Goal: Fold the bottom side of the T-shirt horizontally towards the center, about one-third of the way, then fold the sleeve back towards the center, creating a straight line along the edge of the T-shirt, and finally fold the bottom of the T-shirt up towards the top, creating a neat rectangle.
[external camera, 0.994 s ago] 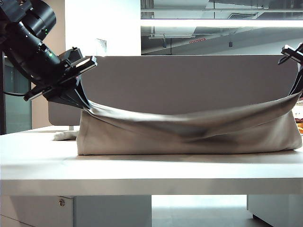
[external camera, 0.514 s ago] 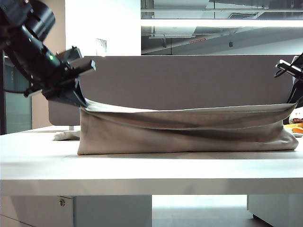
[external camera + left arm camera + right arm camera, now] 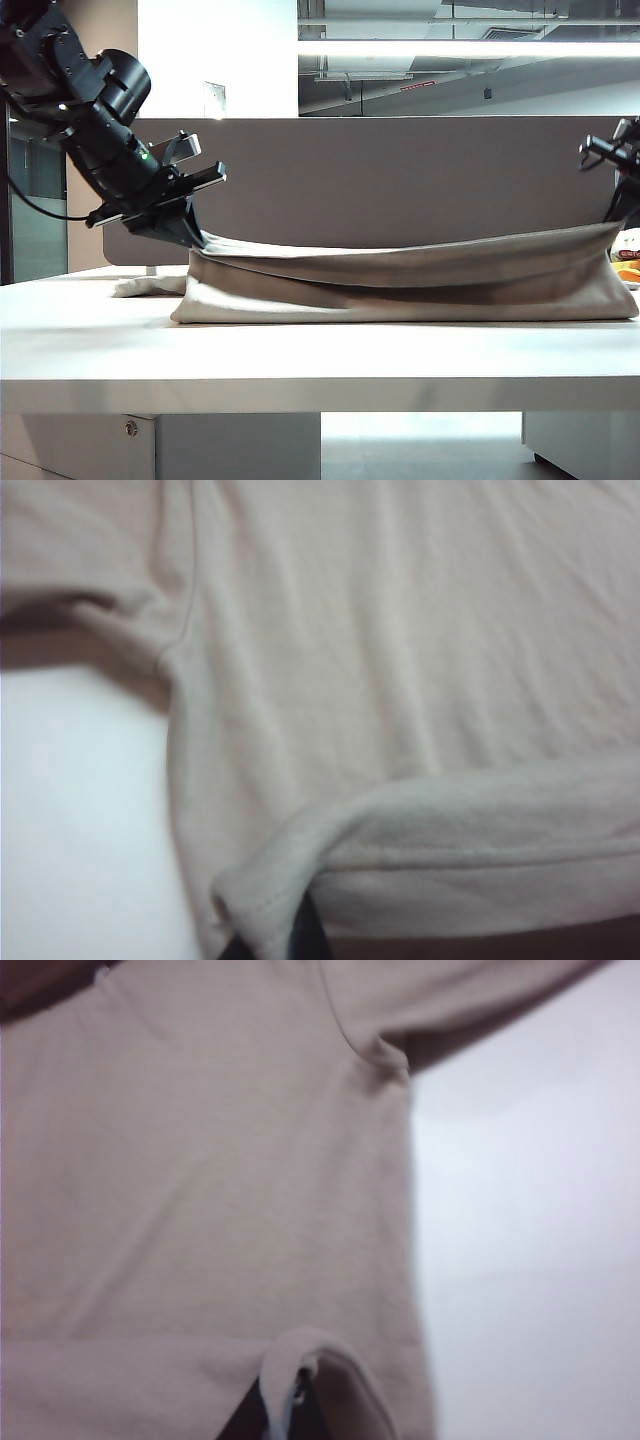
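Lower now: T-shirt (image 3: 420, 285), both grippers

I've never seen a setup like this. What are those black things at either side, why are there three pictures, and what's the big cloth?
The black things are two robot arms, each ending in a two-fingered tool. One picture is from a camera facing the white table; the other two are from cameras on each arm's wrist, looking down past the tool. The cloth is a beige T-shirt lying across the table. The left tool and the right tool are each shut on a corner of the bottom of the T-shirt, holding that edge above the layer beneath. The wrist pictures show the pinched cloth close up.
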`<state>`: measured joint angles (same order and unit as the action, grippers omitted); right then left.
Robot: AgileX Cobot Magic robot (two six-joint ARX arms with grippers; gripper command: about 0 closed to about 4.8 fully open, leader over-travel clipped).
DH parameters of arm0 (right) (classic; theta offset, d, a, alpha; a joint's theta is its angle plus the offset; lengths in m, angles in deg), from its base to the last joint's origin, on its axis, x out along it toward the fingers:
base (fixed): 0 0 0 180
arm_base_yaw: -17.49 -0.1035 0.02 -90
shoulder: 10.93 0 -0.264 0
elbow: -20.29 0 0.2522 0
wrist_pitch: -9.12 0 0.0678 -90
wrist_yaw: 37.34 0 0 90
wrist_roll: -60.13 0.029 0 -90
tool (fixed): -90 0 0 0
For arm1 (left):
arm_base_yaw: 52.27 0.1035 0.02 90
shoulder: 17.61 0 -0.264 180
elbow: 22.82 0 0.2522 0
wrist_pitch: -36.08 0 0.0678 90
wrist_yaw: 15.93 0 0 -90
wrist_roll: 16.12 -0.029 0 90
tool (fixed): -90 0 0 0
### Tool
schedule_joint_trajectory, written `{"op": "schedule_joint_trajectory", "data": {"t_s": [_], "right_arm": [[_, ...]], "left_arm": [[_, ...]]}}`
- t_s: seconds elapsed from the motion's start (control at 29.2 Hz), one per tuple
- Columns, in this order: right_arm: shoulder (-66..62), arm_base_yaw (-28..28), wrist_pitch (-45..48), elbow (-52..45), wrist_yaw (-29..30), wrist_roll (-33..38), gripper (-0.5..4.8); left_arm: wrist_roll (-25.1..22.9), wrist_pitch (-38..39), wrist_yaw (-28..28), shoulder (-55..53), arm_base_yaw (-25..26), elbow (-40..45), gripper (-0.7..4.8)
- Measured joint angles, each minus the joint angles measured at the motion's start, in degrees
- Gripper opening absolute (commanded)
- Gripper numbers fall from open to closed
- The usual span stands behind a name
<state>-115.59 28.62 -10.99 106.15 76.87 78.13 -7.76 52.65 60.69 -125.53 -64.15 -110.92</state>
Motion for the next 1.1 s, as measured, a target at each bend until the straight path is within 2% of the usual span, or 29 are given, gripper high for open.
{"op": "schedule_joint_trajectory", "data": {"t_s": [0.45, 0.48, 0.55, 0.58, 0.69, 0.72, 0.75, 0.82, 0.96, 1.06, 1.1], "right_arm": [[-4.6, 0.0, 1.9, 3.5, 0.0, 0.0, -0.03], [-4.8, 0.0, 1.9, 4.2, 0.0, 0.0, 0.07], [-5.0, 0.0, 1.9, 5.4, 0.2, 0.0, 0.85], [-5.0, 0.0, 2.0, 5.7, 0.3, 0.0, 1.31], [-5.0, 0.0, 2.4, 6.3, 0.2, 0.0, 3.19], [-5.0, 0.1, 2.4, 6.3, 0.2, 0.0, 3.58], [-5.0, 0.1, 2.3, 6.3, 0.1, 0.0, 4.02], [-5.2, 0.1, 2.4, 6.3, 0.0, 0.0, 4.45], [-5.4, 0.1, 1.8, 6.3, 0.0, -0.4, 4.42], [-5.4, 0.1, -0.5, 6.4, 0.0, -1.4, 4.37], [-5.4, 0.2, -1.6, 6.4, 0.0, -1.5, 4.20]], "left_arm": [[-1.6, 0.4, 2.3, -3.8, -0.1, -3.8, -0.06], [-1.7, 0.2, 2.3, -4.0, -0.1, -3.9, -0.06], [-1.9, -0.1, 2.4, -4.0, -0.1, -3.9, 0.06], [-2.0, -0.2, 2.5, -4.0, -0.1, -3.9, 0.44], [-2.2, -0.7, 3.0, -4.1, 0.0, -3.9, 2.42], [-2.2, -0.9, 3.2, -4.1, 0.0, -3.9, 3.30], [-2.2, -1.0, 3.7, -4.1, 0.1, -3.9, 3.96], [-2.2, -1.4, 4.7, -4.1, 0.1, -3.9, 4.79], [-2.4, -1.4, 5.6, -4.0, 0.1, -3.9, 4.79], [-2.4, 1.8, 5.7, -3.7, 0.1, -3.9, 4.79], [-2.4, 3.2, 5.7, -3.5, 0.1, -3.9, 4.79]]}}
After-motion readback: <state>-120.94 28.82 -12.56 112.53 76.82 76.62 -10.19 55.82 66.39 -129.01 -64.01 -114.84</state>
